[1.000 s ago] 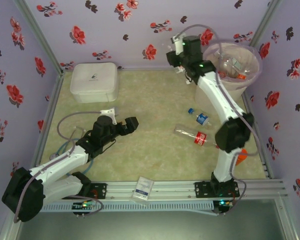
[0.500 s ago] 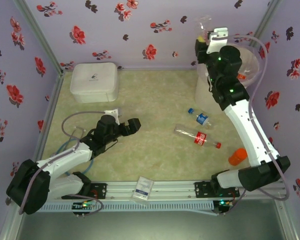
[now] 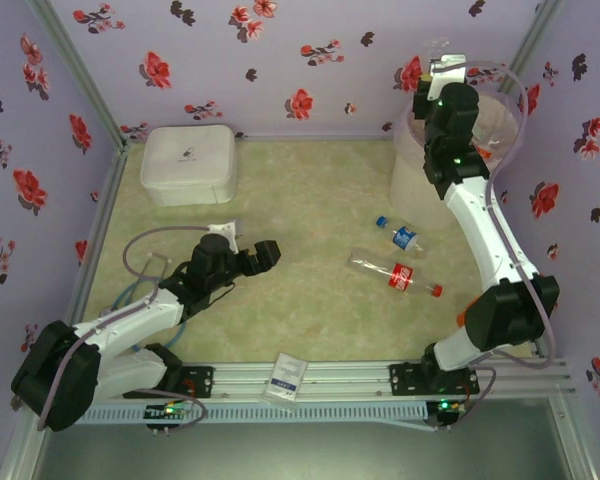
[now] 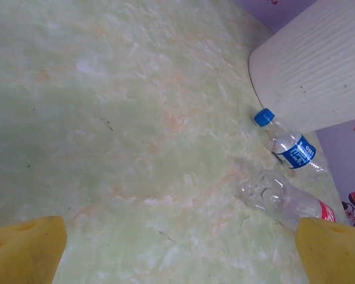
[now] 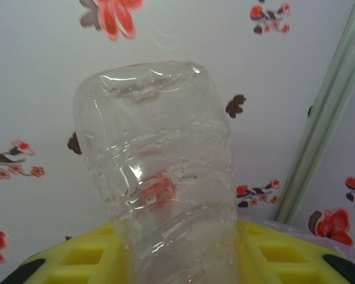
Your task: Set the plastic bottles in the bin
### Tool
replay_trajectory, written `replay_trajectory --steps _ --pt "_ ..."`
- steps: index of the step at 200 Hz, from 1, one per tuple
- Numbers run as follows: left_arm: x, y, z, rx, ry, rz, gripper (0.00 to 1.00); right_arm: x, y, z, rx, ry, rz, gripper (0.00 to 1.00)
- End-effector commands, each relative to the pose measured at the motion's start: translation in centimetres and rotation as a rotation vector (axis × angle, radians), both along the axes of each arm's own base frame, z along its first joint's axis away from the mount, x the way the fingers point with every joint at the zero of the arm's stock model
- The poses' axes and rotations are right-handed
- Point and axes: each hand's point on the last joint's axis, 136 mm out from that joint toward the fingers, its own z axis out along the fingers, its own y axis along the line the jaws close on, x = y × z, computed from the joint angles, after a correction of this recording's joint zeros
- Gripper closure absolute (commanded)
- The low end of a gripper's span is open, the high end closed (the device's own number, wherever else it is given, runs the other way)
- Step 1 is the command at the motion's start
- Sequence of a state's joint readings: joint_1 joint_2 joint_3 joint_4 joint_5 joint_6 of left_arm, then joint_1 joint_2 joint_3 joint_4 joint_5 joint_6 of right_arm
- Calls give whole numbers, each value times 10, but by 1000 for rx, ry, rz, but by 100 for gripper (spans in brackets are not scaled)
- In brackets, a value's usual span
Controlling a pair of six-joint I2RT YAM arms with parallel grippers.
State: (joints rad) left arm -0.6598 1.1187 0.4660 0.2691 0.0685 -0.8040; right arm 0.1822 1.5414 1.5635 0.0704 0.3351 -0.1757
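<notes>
Bottle (image 5: 165, 177) pinched in the right gripper (image 3: 439, 60) hovers at the bin (image 3: 410, 168), upper right; blue-capped bottle (image 3: 405, 238) and red-capped bottle (image 3: 392, 272) lie mid-table, left gripper (image 3: 264, 254) gaping empty.

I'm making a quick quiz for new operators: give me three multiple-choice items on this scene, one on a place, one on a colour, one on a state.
1. Where is the white lidded box? A) beside the right arm's base B) at the far left corner of the table C) on the near rail
2. What colour is the cap of the loose bottle nearest the bin? A) green B) white C) blue
3. What is the right end effector doing? A) gripping a clear bottle B) standing open and empty C) gripping the box
Key: 1 B, it sits by the far left walls. 2 C, the cap shows blue in the left wrist view. 3 A, the bottle stands between the yellow fingers.
</notes>
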Motion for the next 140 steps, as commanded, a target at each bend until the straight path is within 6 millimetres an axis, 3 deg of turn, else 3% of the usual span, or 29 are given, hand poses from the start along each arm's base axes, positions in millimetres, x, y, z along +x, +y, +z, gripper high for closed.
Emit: replay_trajectory --steps 1,31,87,118,140 --pt "0 0 11 -8 -32 -18 0 9 -12 -7 1 15 -40 82" --pt "0 1 7 -3 -25 -13 0 18 -22 -40 23 95 -54 82" --pt "3 1 0 10 -7 0 0 23 -33 -120 144 268 -63 78" --pt "5 -2 -2 7 6 -6 0 22 -30 -145 209 327 -63 64" --pt "4 -1 -1 8 3 -5 0 19 -30 -135 216 338 -66 39"
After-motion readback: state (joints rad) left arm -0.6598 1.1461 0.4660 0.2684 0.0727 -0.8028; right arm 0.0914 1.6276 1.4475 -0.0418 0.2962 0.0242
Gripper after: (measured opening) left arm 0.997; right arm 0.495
